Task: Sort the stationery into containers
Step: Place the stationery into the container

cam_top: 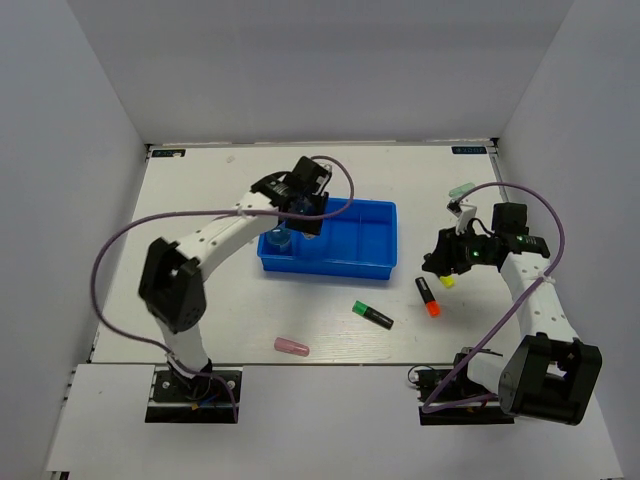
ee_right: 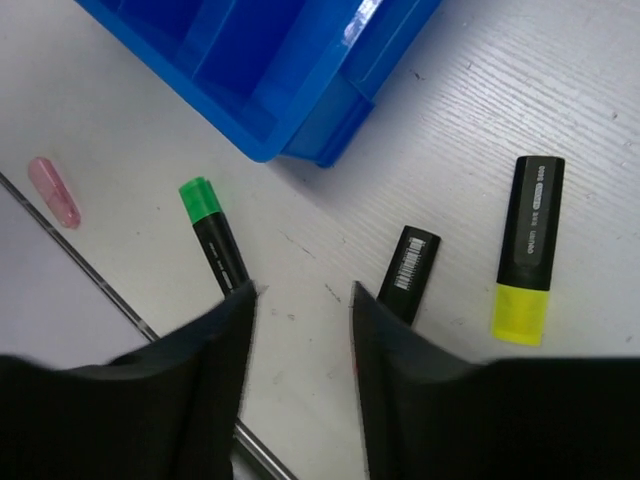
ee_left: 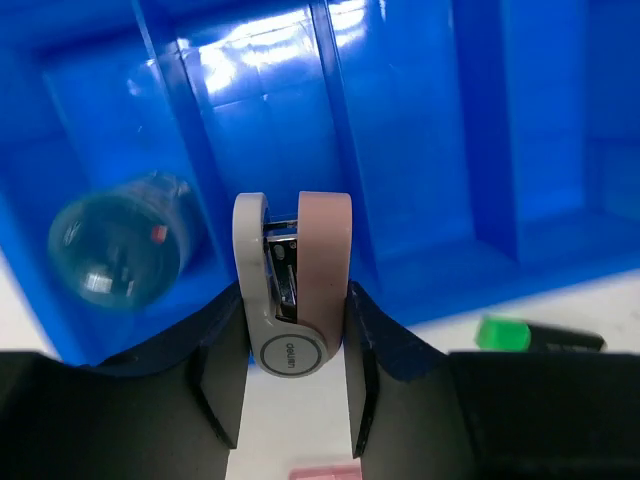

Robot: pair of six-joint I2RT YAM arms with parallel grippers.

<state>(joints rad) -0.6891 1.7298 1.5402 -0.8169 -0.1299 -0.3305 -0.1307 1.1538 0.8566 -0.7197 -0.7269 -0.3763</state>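
Pink-grey piece (ee_left: 292, 262) inside left hand (ee_left: 295, 345)

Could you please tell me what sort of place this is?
Probably a robotics lab test cell: a white table boxed in by plain white walls, a left arm and right arm bolted at its near edge, and a blue tray beside a green-tipped highlighter.

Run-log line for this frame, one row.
left gripper: shut on pink-grey piece, over blue tray | right gripper: open, empty | on table: yellow highlighter, green highlighter
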